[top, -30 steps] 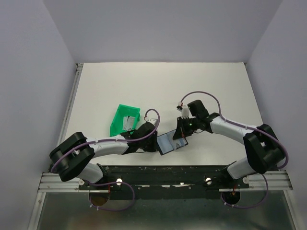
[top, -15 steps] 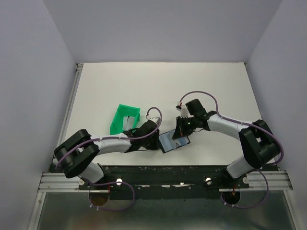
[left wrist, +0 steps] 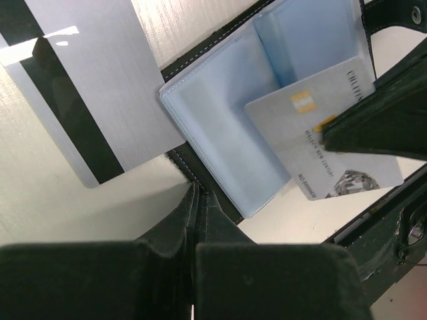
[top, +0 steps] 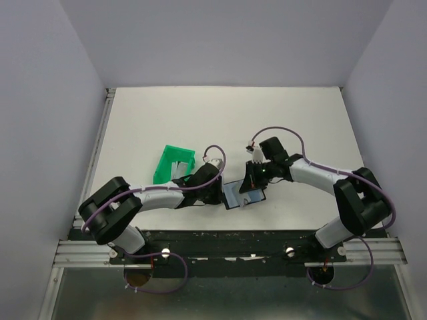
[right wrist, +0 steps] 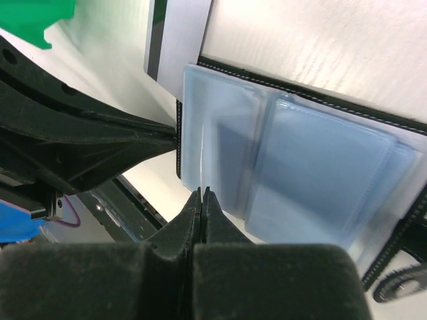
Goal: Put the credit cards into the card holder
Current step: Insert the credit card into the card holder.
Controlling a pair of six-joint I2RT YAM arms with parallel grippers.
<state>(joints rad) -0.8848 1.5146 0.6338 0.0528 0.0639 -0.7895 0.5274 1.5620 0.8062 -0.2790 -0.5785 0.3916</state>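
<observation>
The card holder (left wrist: 220, 127) lies open near the table's front edge, its pale blue sleeves up (top: 235, 195). My left gripper (left wrist: 198, 190) is shut on the holder's black stitched rim at its left side. My right gripper (right wrist: 202, 192) is shut on a pale credit card with a chip (left wrist: 313, 140). That card stands edge-on (right wrist: 201, 160) over the sleeves, its corner against the open holder. A second credit card, silvery with a black stripe (left wrist: 80, 93), stands tilted up off the table at the holder's far-left corner.
A green plastic bin (top: 175, 165) stands upright to the left behind my left arm, with light cards showing inside. Its corner shows in the right wrist view (right wrist: 33, 17). The two grippers are a few centimetres apart over the holder. White walls ring the table.
My left gripper has slid a little away from me with the holder's rim. The holder has shifted slightly right and turned. The right gripper has barely moved.
</observation>
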